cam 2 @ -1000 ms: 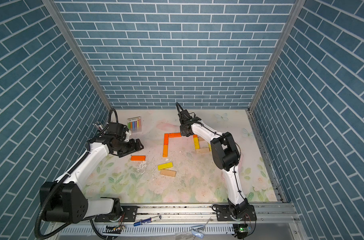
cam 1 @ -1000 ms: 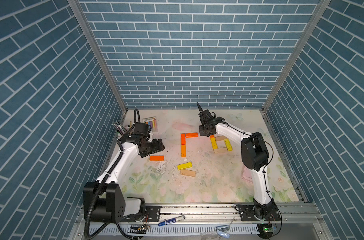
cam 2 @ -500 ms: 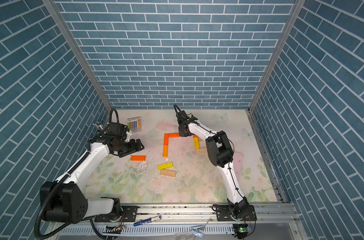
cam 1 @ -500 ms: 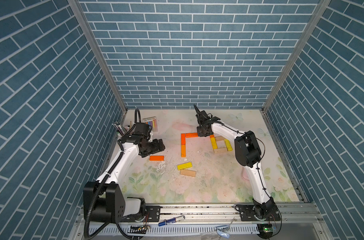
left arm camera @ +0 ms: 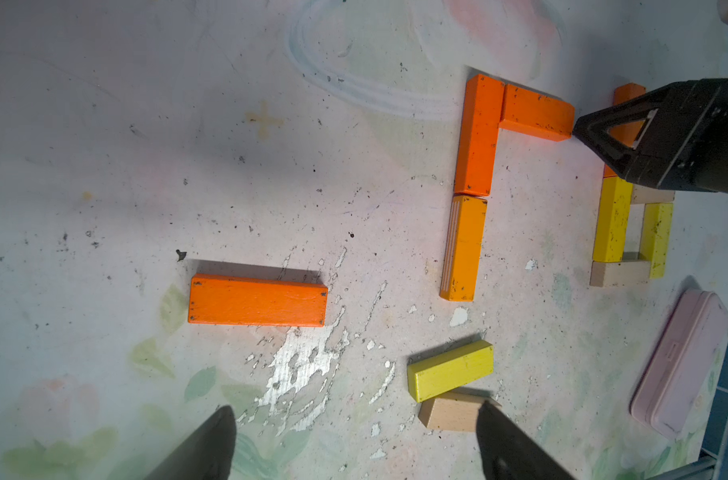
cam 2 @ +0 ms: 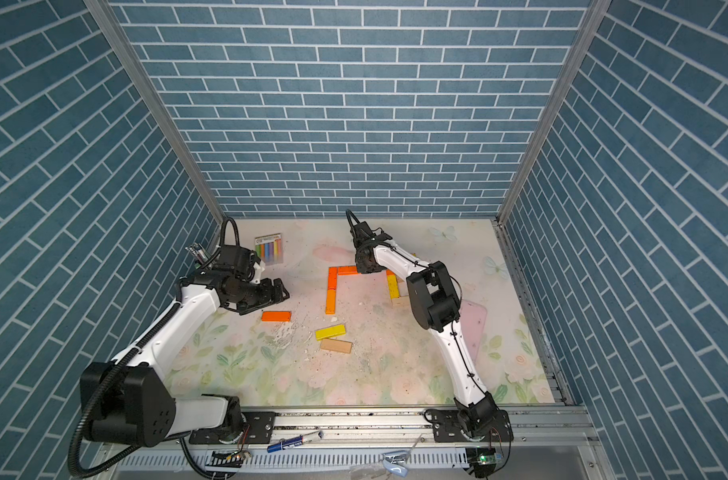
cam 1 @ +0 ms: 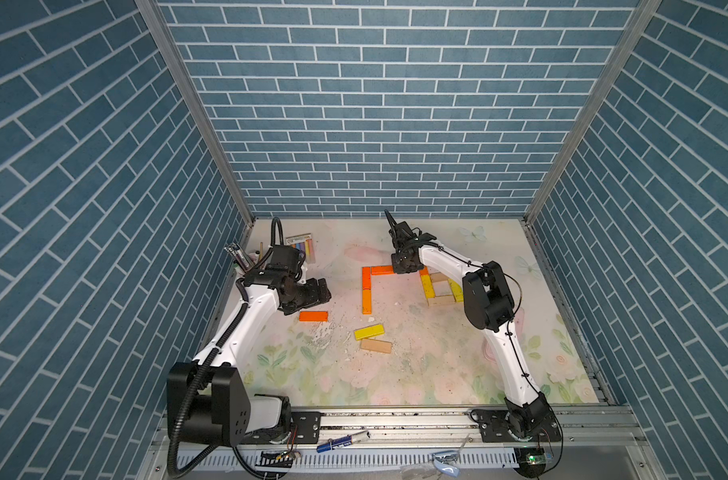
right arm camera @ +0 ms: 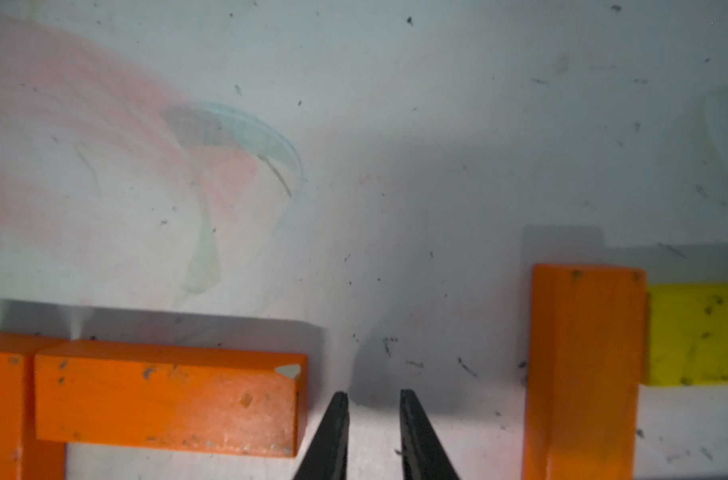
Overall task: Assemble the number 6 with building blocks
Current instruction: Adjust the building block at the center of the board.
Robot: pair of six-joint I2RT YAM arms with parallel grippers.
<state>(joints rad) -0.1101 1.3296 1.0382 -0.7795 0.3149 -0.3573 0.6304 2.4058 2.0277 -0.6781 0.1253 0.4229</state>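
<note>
The right tool (right arm camera: 372, 415) is sitting closed and gripping nothing, its tips just beside the 3 o'clock end of the top orange bar (right arm camera: 167, 399) of the unfinished number 6 (cam 1: 366, 278). The left tool (left arm camera: 354, 411) is hovering wide open and empty above the desk (left arm camera: 104, 145). A loose orange block (left arm camera: 257, 299) is lying at 8 o'clock from the figure in both top views.

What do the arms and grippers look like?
The left arm and right arm have white links and black joint housings. A thin black cable runs along each; a ribbed black hose loops at the left base. The left gripper and right gripper have black tapered fingers.
</note>
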